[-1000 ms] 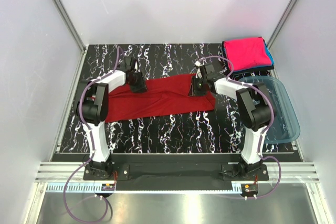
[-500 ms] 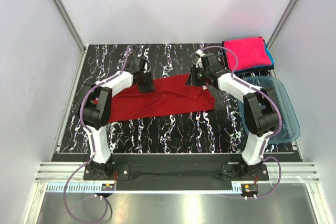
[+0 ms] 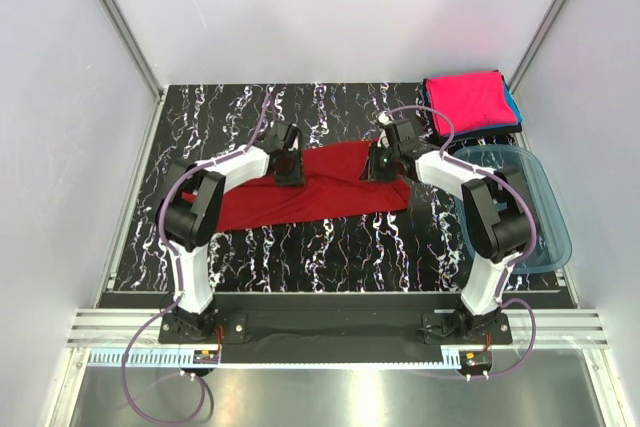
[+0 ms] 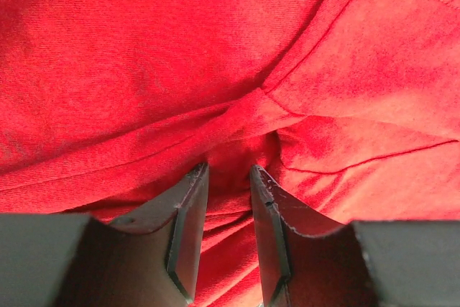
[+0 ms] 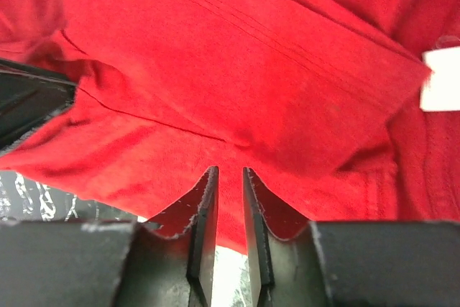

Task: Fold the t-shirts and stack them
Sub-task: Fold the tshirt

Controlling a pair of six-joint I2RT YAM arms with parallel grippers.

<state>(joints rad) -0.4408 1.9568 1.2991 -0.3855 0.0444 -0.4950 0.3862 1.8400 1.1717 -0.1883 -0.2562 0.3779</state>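
Note:
The dark red t-shirt (image 3: 320,192) lies spread in a wide band across the middle of the marble table (image 3: 330,257). My left gripper (image 3: 290,169) is down on its far edge, left of centre. In the left wrist view the jaws (image 4: 228,170) stand narrow, a little parted over a bunched fold of red cloth (image 4: 180,48). My right gripper (image 3: 383,164) is down on the shirt's far right part. Its jaws (image 5: 228,172) are slightly parted over the shirt's cloth (image 5: 251,55), near the white neck label (image 5: 440,80). A bright pink tee (image 3: 465,102) lies folded on a teal-blue one (image 3: 512,104).
The folded stack sits at the table's back right corner. A translucent blue plastic tub (image 3: 535,207) stands along the right edge, close to the right arm. White walls enclose the table on three sides. Bare marble shows in front of the red shirt.
The left gripper has moved to the right along the shirt's far edge. The right gripper went back a little, then came forward onto the shirt again.

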